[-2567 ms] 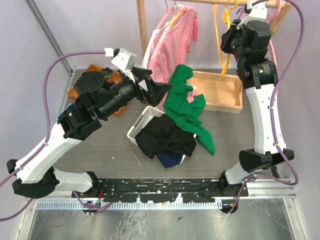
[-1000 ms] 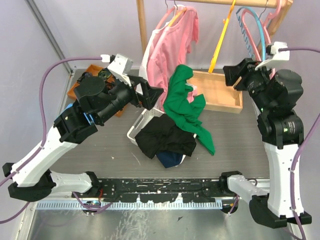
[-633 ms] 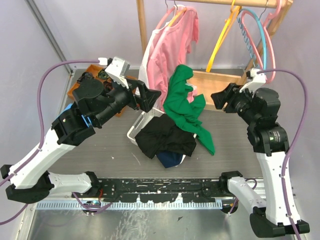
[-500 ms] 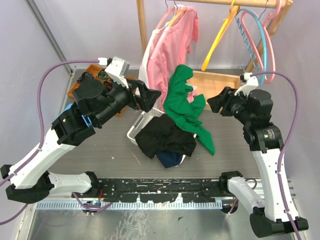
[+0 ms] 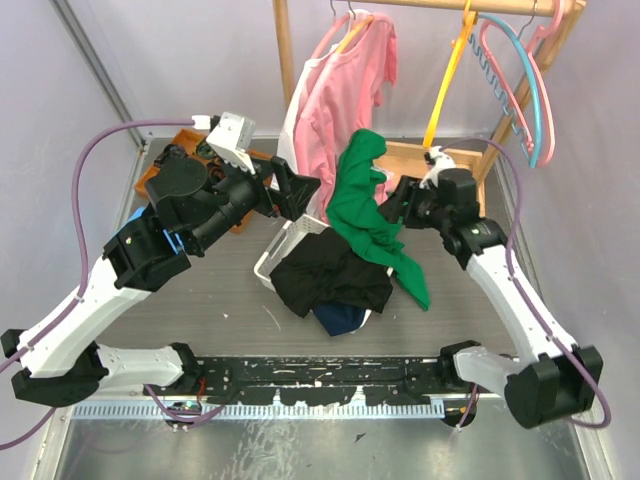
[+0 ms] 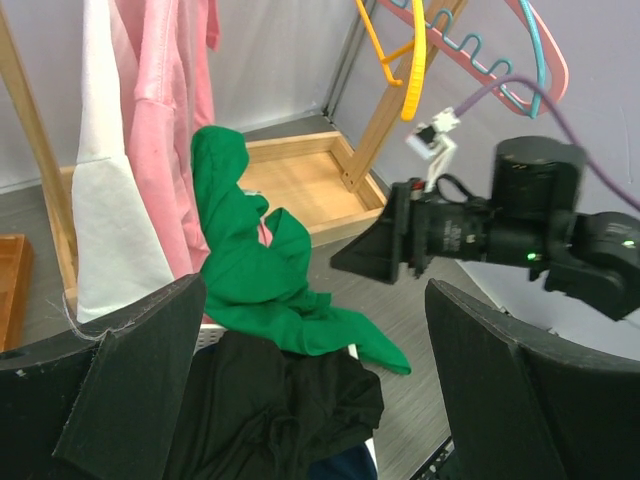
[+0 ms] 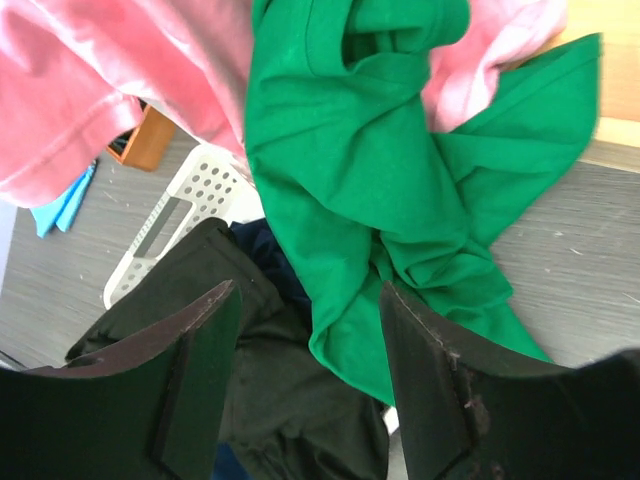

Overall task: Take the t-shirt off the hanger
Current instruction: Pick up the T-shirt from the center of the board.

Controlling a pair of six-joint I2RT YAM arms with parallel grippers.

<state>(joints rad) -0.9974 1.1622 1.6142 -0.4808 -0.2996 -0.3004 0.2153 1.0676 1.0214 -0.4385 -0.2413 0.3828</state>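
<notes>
Green t-shirt point(image 5: 365, 215) point(image 6: 250, 280) point(image 7: 350, 170): found off any hanger, bunched and draped in a long twisted strip. Its long axis is seen running from a raised far end behind the white basket point(image 5: 285, 245) point(image 7: 180, 215) to a pointed corner flat on the table point(image 5: 200, 310), on the basket's right and slightly nearer side. A curved collar seam is made out at the raised far end in the right wrist view. The middle of the strip is laid across the basket's far right corner and over a pale pink cloth point(image 7: 500, 40).

Black garment point(image 5: 330, 275) point(image 6: 270, 410) point(image 7: 280, 390): heaped in and over the basket's near right side, touched by the green strip. A navy garment point(image 5: 340, 320) is seen beneath it at the basket's near edge.

Right gripper point(image 5: 398, 205) point(image 6: 360, 255) point(image 7: 305, 290): held to the right of the basket, pointed at the green strip and just beside it. Its jaws are parted about halfway and nothing is gripped.

Left gripper point(image 5: 308, 188) point(image 6: 315, 290): held above the basket's far side, aimed rightward. Its jaws are spread wide and nothing is held.

Pink shirt point(image 5: 340, 95) point(image 6: 160, 100) point(image 7: 120, 80): hung on the wooden rack point(image 5: 284, 60) behind the basket, with its hem near the green strip's far end.

Yellow hanger point(image 5: 447, 75) point(image 6: 415, 50): hung bare on the rail, behind and to the right of the basket, beside pink and blue hangers point(image 5: 520, 70). A wooden tray point(image 5: 450, 185) point(image 6: 300, 180) is noted under them.
</notes>
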